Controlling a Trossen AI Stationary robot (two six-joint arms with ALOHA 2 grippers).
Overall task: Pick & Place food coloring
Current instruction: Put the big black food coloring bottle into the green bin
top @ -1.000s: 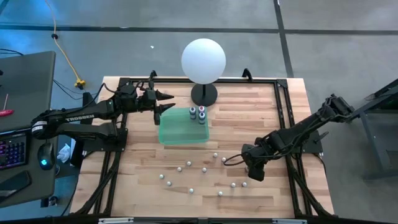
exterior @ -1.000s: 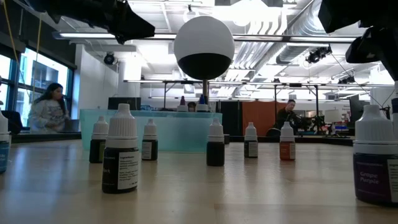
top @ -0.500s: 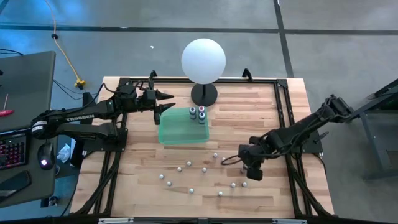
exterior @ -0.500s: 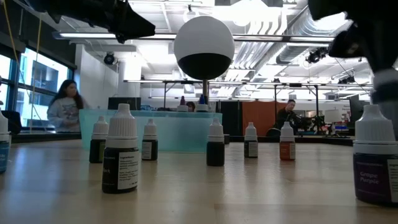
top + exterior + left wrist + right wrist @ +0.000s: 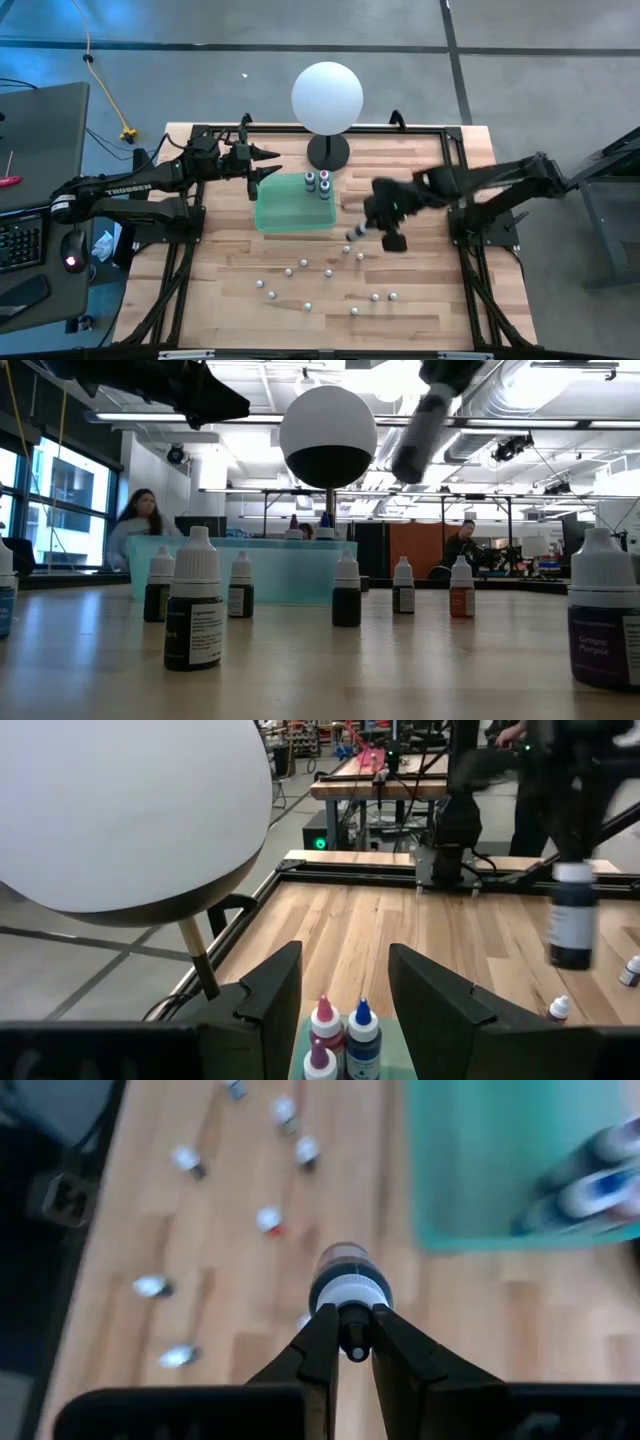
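My right gripper (image 5: 372,222) is above the table's middle, just right of the green tray (image 5: 293,205), shut on a small dark food coloring bottle (image 5: 352,234) with a white top. The bottle also shows in the left wrist view (image 5: 572,920) and the low view (image 5: 420,430). Three bottles (image 5: 318,184) with pink and blue tops stand upright in the tray's far right corner (image 5: 340,1035). Several more bottles (image 5: 329,263) stand on the near half of the table. My left gripper (image 5: 265,165) is open above the tray's far left corner. My right gripper pinches the bottle by the black tip above its white top (image 5: 351,1302) between its two fingertips (image 5: 322,1330), coming from above. The bottle is lifted clear of the table. It hangs below the fingers with its dark body (image 5: 572,925) downward, tilted in the low view.
The big white globe lamp (image 5: 327,97) stands on its dark base (image 5: 328,152) just beyond the tray. A black frame (image 5: 455,190) runs along the table's edges. The scattered bottles (image 5: 193,600) fill the near middle. People show in the room behind (image 5: 140,525).
My right gripper has risen from low over the table's near right part and swung toward the left and far side, up to the green tray, carrying the bottle lifted clear. The bottles on the table have stayed put.
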